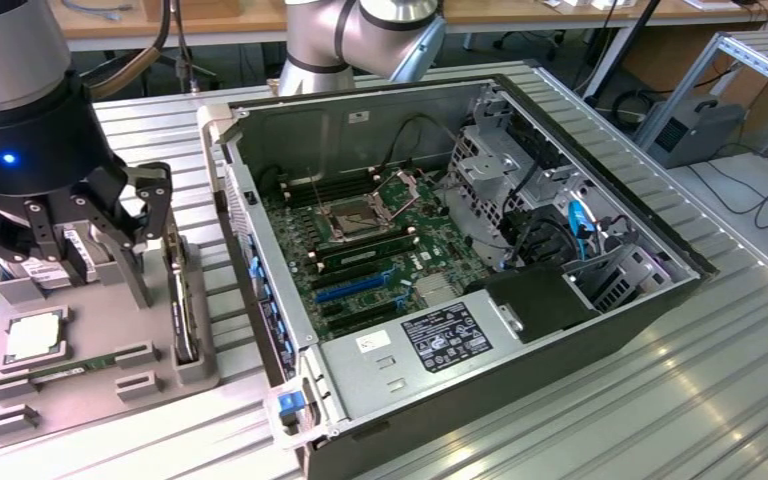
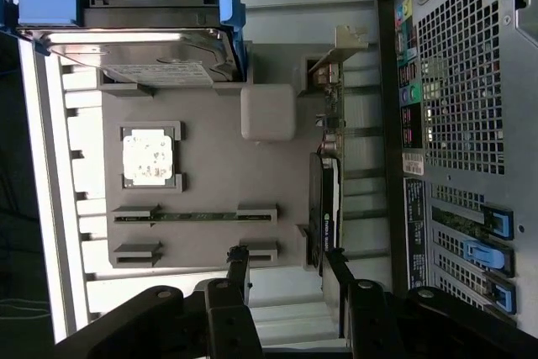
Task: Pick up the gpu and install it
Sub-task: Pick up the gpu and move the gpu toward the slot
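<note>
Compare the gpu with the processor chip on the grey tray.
Pose: the gpu stands on its edge in a slot at the side of the tray, while the processor chip lies flat in a square recess.
Shape: the gpu is long and thin; the processor chip is small and square.
Colour: the gpu is dark with a silver end bracket; the processor chip's top is bright silver.
Both rest on the same grey tray.

arm (image 1: 344, 40): silver tubes, grey joints | wrist (image 1: 17, 130): blue light | claw (image 2: 284, 256): black
</note>
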You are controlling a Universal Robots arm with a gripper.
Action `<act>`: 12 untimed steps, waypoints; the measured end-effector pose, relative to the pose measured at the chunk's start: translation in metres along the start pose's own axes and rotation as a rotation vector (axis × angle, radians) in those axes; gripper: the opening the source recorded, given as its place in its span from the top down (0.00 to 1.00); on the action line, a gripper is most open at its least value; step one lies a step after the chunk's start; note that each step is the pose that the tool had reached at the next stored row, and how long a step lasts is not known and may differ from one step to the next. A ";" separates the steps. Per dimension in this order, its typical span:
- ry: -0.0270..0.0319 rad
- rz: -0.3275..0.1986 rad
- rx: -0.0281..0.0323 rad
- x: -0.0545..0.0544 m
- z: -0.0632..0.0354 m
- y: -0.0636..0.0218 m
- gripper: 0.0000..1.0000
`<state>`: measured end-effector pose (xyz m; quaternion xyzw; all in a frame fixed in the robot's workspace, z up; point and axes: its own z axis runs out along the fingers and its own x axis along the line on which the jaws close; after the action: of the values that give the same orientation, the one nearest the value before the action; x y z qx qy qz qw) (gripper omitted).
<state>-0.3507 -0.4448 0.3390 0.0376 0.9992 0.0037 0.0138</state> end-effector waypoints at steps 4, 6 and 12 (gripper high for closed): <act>-0.0001 0.000 -0.0001 0.000 0.0011 0.0000 0.52; 0.0000 0.000 0.0000 0.000 0.0016 0.0000 0.52; -0.0001 0.000 0.0000 0.000 0.0033 0.0000 0.52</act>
<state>-0.3506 -0.4448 0.3357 0.0376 0.9992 0.0037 0.0138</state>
